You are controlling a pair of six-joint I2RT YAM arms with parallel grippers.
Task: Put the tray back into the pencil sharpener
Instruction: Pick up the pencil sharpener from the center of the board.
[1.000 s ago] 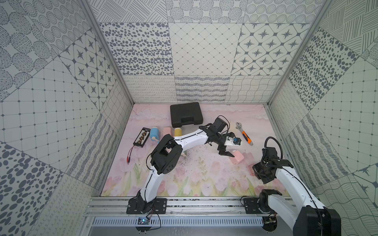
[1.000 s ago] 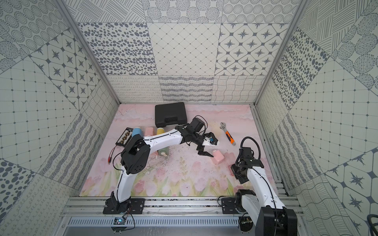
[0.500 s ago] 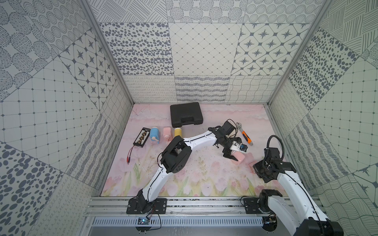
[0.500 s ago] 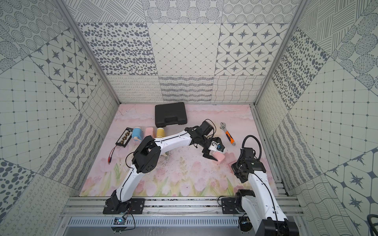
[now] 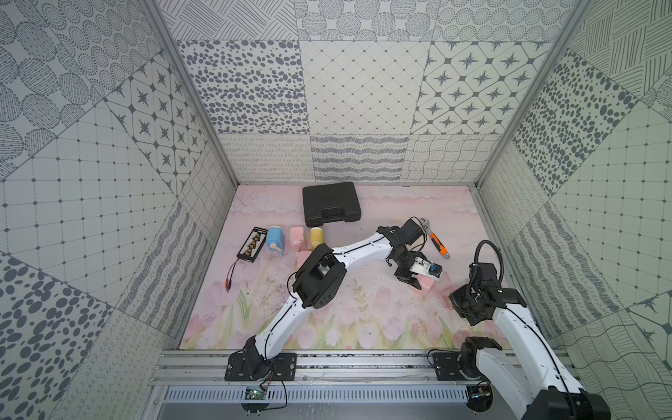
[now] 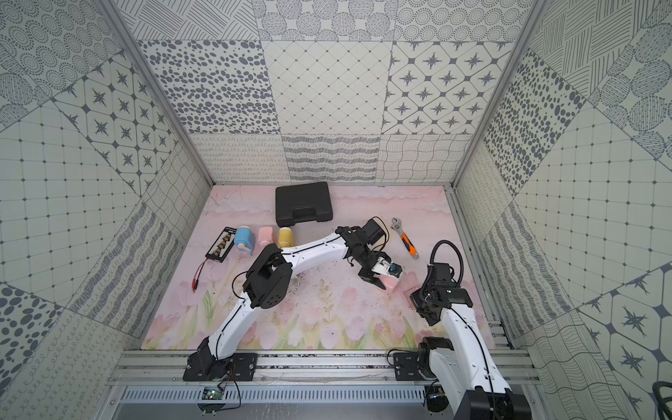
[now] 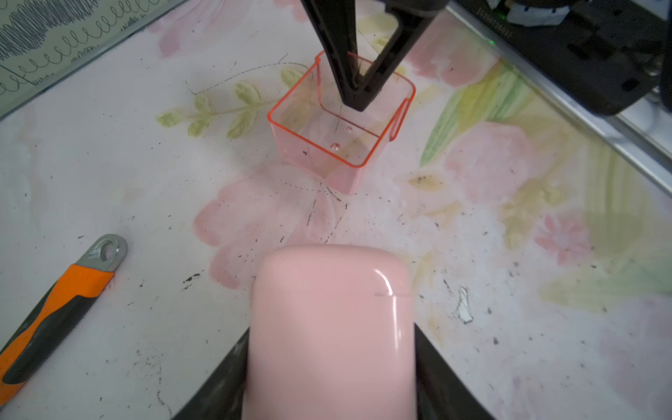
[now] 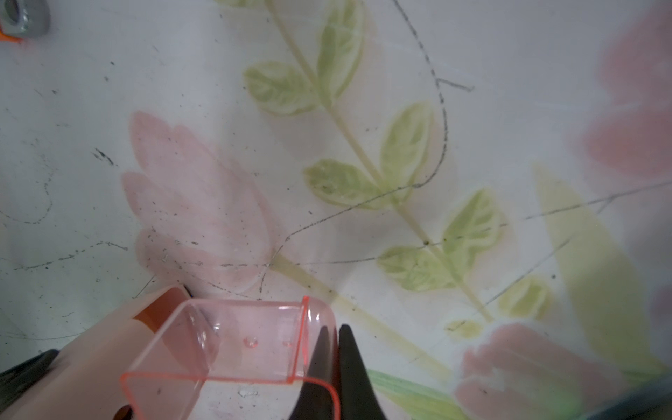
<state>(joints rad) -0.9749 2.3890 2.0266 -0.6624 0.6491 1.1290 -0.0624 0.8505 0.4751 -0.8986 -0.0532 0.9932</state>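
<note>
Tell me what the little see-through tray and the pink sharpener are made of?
The tray looks like clear orange-pink plastic: the mat shows through it. The sharpener is probably smooth, glossy pink plastic, with a bright shine on its corner.

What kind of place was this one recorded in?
Probably a robot data-collection cell: patterned panel walls box in a flower-print tabletop, with the left arm and right arm bolted to an aluminium rail at its front.

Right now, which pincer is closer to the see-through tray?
Right. The right pincer is shut on a wall of the tray, with one finger inside it. The left pincer grips the pink sharpener, which sits apart from the tray.
</note>
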